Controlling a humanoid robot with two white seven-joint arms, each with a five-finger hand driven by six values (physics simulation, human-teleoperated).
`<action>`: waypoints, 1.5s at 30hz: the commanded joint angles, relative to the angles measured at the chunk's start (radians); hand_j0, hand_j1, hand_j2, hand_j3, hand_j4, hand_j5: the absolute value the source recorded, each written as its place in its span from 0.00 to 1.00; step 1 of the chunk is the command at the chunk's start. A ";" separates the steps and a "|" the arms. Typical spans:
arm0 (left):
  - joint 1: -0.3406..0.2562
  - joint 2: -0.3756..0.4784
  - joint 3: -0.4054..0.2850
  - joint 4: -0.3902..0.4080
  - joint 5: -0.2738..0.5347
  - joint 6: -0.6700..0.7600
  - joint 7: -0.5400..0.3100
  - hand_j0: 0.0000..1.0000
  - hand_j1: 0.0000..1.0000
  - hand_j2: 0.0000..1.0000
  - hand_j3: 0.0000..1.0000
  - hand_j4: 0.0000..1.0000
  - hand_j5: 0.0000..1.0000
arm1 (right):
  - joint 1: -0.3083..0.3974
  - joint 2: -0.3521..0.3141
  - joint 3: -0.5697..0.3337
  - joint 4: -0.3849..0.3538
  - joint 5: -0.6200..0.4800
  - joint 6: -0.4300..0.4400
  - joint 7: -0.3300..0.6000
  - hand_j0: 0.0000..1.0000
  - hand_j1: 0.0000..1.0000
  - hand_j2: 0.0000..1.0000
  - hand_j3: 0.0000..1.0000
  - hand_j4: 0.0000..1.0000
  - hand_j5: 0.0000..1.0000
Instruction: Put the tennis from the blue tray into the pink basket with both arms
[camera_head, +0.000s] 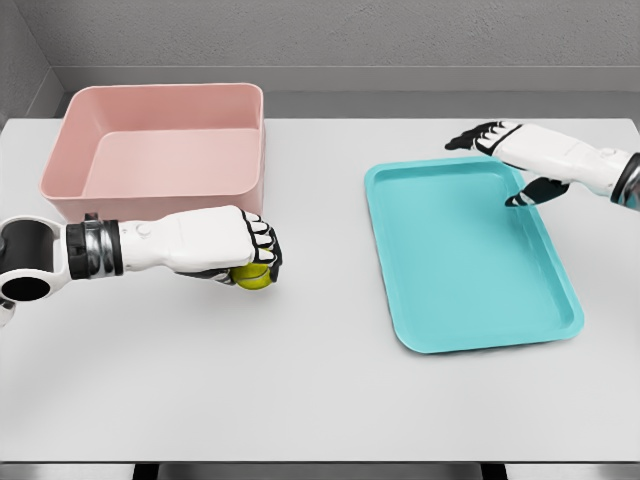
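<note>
Ball (254, 278) first: the yellow-green tennis ball sits in the left hand (225, 247), just in front of the pink basket (160, 135) and a little off its near right corner. Most of it is hidden — only its lower part peeks out under the curled fingers (264, 246), which are closed around it from above. Whether it is lifted clear of the table (300, 400) or touching it, the view does not settle.

Judged by its kind, the ball should be light, springy and felt-covered, so not slippery and in no way fragile; its roundness is the trouble, since it will roll off if released low or pinched off-centre. A wrap across its widest part, as the left hand appears to have, looks the safest hold.

To the right of the basket and well apart from it lies the blue tray (470, 260), with nothing in it. The right hand (510, 155) hovers over the tray's far right corner, fingers spread and loose, holding nothing.
</note>
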 joint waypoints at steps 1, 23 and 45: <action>0.000 0.001 0.011 0.001 0.007 0.002 0.001 0.52 0.52 0.52 0.52 0.52 0.52 | 0.000 -0.002 -0.002 0.000 -0.007 0.001 -0.002 1.00 1.00 1.00 1.00 1.00 1.00; -0.029 0.016 0.061 0.048 0.009 0.002 0.001 0.52 0.52 0.52 0.52 0.52 0.52 | 0.000 -0.002 -0.004 0.000 -0.007 0.001 -0.003 1.00 1.00 1.00 1.00 1.00 1.00; -0.084 0.016 0.076 0.122 0.009 0.002 0.001 0.52 0.52 0.52 0.52 0.52 0.52 | 0.000 -0.002 -0.002 0.000 -0.007 0.001 -0.005 1.00 1.00 1.00 1.00 1.00 1.00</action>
